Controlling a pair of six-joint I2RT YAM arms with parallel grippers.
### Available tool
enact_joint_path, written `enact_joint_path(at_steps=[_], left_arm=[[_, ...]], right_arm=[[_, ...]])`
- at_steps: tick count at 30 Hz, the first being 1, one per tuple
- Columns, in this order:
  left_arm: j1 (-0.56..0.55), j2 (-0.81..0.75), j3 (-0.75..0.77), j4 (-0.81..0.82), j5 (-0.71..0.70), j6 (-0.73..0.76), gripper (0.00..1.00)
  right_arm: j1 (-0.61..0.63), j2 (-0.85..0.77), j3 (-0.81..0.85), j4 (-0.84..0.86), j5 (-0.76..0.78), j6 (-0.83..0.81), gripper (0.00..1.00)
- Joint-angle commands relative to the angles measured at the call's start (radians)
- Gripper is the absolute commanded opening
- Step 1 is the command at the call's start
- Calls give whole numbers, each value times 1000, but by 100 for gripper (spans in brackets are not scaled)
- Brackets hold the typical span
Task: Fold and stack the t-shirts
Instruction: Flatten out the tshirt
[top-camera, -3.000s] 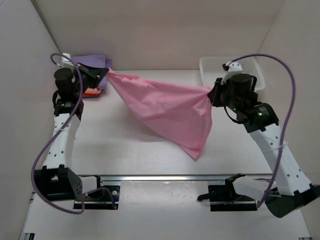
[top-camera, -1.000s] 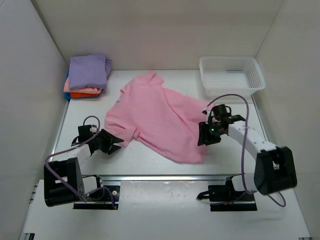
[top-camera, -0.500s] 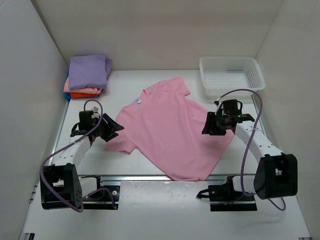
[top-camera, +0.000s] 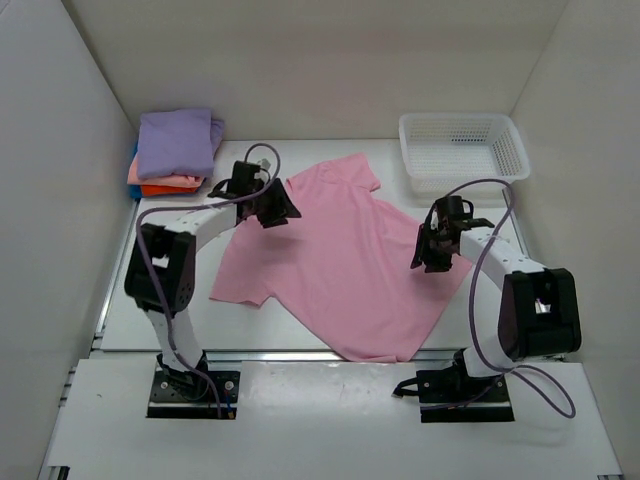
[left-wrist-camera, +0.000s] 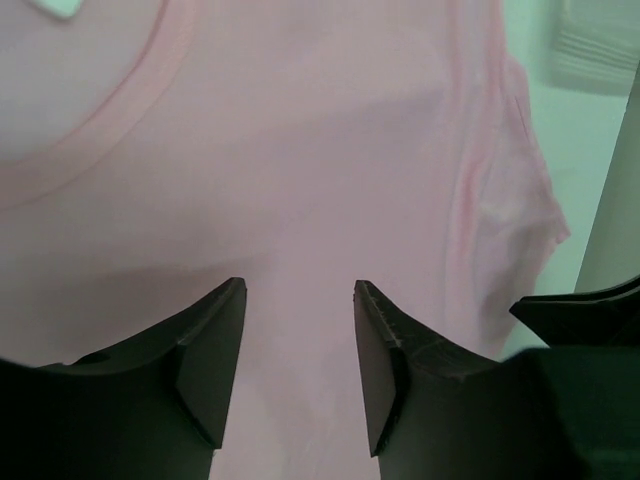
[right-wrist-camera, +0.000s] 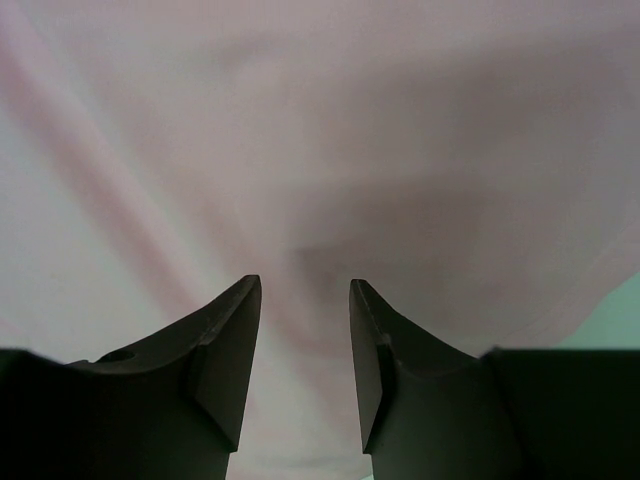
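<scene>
The pink t-shirt (top-camera: 340, 265) lies spread flat on the white table (top-camera: 260, 325). It is a smooth, matte knit with short sleeves, a ribbed round collar and a small white neck label (left-wrist-camera: 62, 6).

The left gripper (top-camera: 278, 208) hovers over the shirt's collar end. Its two black, wedge-shaped fingers (left-wrist-camera: 205, 350) are parted, and only cloth shows below the gap (nothing is pinched). The right gripper (top-camera: 426, 252) hangs over the shirt's edge near the hem, its fingers (right-wrist-camera: 215, 350) likewise released above softly creased fabric.

Past the shirt's collar end, in the far corner, sits a stack of folded t-shirts (top-camera: 175, 145), lavender on top with salmon and orange beneath. Past the shirt's far sleeve stands a rectangular white plastic mesh basket (top-camera: 465, 172).
</scene>
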Motion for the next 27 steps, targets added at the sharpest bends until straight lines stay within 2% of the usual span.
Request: enact_joint_path(at_steps=[1,6,7,12,15,17,20,21,27], left_arm=[[-51,112,128,-2,-12,11,56],[-88,236,213,17,-86,-44,57],[-94,256,236,16,-140,-51,57],[-114,376,418,-133,-345,-12,57],[-123,445,552,-252,-512,69,59],[-111,478,604,-317,-561,97,60],[-54,480,566,-351,-540,116,61],[-45,464,525,-337,-537,103,59],[38,339,330,-285,-518,108,58]], right_arm=[[3,44,63,10,53,15,38],[34,81,79,-11,77,26,40],[37,86,74,-19,84,32,40],[38,89,87,-24,81,45,41],[41,87,88,-20,77,40,42],[35,89,88,-23,73,40,42],[35,101,108,-33,80,29,43],[41,104,111,-40,76,26,43],[32,172,165,-76,102,9,46]])
